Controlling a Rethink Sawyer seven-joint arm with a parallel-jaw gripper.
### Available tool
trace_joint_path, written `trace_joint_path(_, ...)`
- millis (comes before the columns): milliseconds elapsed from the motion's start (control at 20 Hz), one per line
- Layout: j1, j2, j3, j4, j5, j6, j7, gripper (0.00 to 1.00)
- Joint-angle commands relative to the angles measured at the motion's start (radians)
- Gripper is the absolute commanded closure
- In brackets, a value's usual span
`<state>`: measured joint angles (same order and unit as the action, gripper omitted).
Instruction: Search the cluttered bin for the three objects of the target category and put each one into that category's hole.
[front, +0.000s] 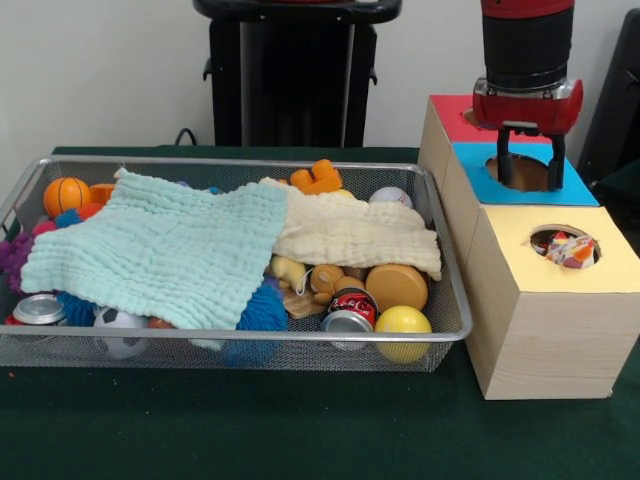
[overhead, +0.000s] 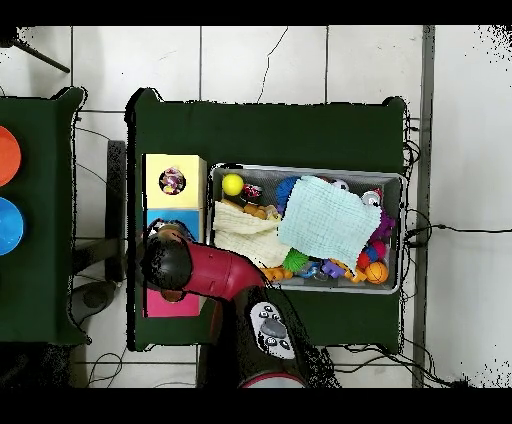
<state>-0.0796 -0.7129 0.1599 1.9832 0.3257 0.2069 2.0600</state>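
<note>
The wire mesh bin (front: 240, 162) stands at the left in the front view, and shows in the overhead view (overhead: 300, 168). One printed cloth ball (front: 572, 250) sits inside the round hole (front: 543, 238) of the yellow-topped box (front: 610, 265); it also shows in the overhead view (overhead: 172, 180). No other printed cloth ball shows in the bin. My gripper (front: 529, 180) hangs open and empty just above the blue-topped box (front: 475, 180), behind the yellow box. In the overhead view the arm (overhead: 200, 268) hides it.
A mint towel (front: 160, 250) and a cream towel (front: 350, 232) cover most of the bin. Around them lie a yellow ball (front: 403, 322), a cola can (front: 350, 305), a small basketball (front: 66, 195) and spiky balls. The red-topped box (front: 448, 112) stands farthest back.
</note>
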Motion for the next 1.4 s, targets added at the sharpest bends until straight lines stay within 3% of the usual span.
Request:
trace_joint_path(50, -0.007, 0.01, 0.085, 0.041, -0.032, -0.059, 0.13, 0.0)
trace_joint_path(200, 0.02, -0.027, 0.038, 0.025, -0.037, -0.011, 0.117, 0.0)
trace_joint_path(500, 0.209, -0.025, -0.245, -0.095, -0.102, 0.196, 0.115, 0.0)
trace_joint_path(700, 0.236, 0.01, -0.262, -0.095, -0.096, 0.159, 0.133, 0.0)
trace_joint_path(950, 0.273, -0.004, -0.332, -0.147, -0.111, 0.246, 0.13, 0.0)
trace_joint_path(1200, 0.274, -0.005, -0.341, -0.15, -0.107, 0.242, 0.133, 0.0)
trace_joint_path(1400, 0.301, -0.011, -0.408, -0.184, -0.135, 0.285, 0.131, 0.0)
